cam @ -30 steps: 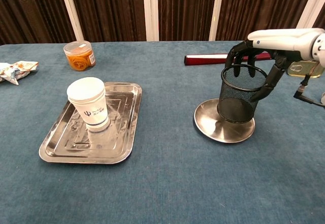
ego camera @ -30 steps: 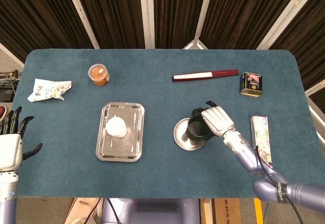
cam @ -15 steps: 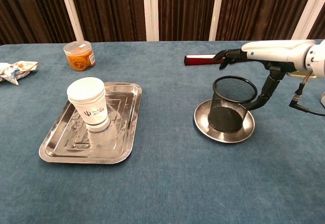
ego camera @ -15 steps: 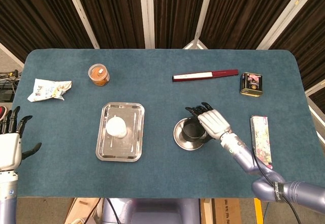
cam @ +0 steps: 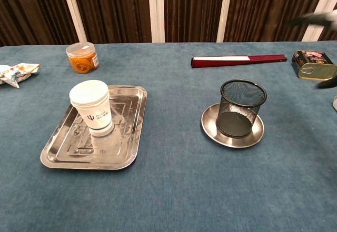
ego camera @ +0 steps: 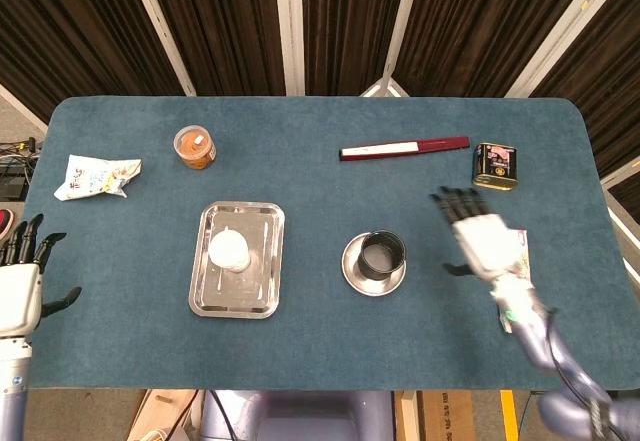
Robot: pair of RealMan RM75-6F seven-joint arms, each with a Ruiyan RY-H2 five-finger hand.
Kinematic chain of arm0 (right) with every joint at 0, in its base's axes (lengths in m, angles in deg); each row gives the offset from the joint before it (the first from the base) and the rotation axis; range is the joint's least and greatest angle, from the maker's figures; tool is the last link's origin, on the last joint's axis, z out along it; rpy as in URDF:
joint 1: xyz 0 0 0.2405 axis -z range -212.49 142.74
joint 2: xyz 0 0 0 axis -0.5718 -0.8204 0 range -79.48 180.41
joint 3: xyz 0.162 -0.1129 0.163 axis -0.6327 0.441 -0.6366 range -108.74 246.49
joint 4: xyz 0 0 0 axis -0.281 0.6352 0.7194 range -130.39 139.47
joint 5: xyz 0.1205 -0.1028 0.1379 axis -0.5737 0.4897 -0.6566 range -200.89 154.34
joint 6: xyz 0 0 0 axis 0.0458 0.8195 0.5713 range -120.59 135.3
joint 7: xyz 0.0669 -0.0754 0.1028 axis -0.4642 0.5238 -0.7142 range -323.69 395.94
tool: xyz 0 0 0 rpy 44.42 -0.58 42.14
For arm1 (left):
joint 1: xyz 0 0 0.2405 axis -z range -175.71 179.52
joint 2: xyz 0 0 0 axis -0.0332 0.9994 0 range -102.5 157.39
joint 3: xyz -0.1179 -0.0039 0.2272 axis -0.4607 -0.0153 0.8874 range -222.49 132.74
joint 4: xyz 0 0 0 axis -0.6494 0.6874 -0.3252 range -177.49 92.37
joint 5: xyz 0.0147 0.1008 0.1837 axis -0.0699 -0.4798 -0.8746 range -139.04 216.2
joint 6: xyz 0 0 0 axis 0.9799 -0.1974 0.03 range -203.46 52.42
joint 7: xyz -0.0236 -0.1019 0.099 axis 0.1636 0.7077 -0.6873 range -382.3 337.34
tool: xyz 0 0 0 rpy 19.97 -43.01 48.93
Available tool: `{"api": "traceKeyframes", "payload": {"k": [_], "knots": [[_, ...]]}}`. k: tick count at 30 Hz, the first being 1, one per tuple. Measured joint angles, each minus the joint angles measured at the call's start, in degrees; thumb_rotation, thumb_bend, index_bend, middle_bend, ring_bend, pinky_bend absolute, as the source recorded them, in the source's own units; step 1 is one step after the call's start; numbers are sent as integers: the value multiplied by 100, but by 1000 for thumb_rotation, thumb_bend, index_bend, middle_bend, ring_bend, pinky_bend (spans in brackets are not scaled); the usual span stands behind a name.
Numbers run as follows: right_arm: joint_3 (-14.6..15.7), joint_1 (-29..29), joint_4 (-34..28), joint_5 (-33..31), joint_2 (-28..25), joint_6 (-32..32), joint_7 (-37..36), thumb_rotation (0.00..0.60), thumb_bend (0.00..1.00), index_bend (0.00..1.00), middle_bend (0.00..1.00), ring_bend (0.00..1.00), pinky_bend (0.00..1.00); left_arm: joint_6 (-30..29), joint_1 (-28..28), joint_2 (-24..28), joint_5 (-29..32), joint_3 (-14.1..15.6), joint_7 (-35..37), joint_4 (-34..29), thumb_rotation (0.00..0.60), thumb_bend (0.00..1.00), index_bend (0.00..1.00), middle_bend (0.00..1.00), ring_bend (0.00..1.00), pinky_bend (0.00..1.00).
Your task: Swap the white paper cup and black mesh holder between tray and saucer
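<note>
Two robot hands held open over a blue table, neither grasping anything.

The right hand (ego camera: 482,239) hovers with fingers spread, well to the right of the black mesh holder (ego camera: 381,256), which stands upright on the round saucer (ego camera: 352,274). The left hand (ego camera: 20,283) is open at the table's (ego camera: 320,351) left edge. The white paper cup (cam: 93,107) stands in the metal tray (cam: 68,158), left of the saucer.
</note>
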Motion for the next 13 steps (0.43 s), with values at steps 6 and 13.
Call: {"api": "traceKeyframes", "payload": {"k": [6, 13], "knots": [[479, 1511, 481, 495, 39, 1634, -205, 600, 0, 0, 0, 0, 0, 67, -62, 151, -74, 149, 33, -190, 600, 152, 227, 0, 0, 128], [570, 1926, 1150, 771, 329, 1945, -307, 600, 0, 0, 0, 0, 0, 18, -64, 121, -408, 256, 54, -138, 600, 152, 224, 0, 0, 128]]}}
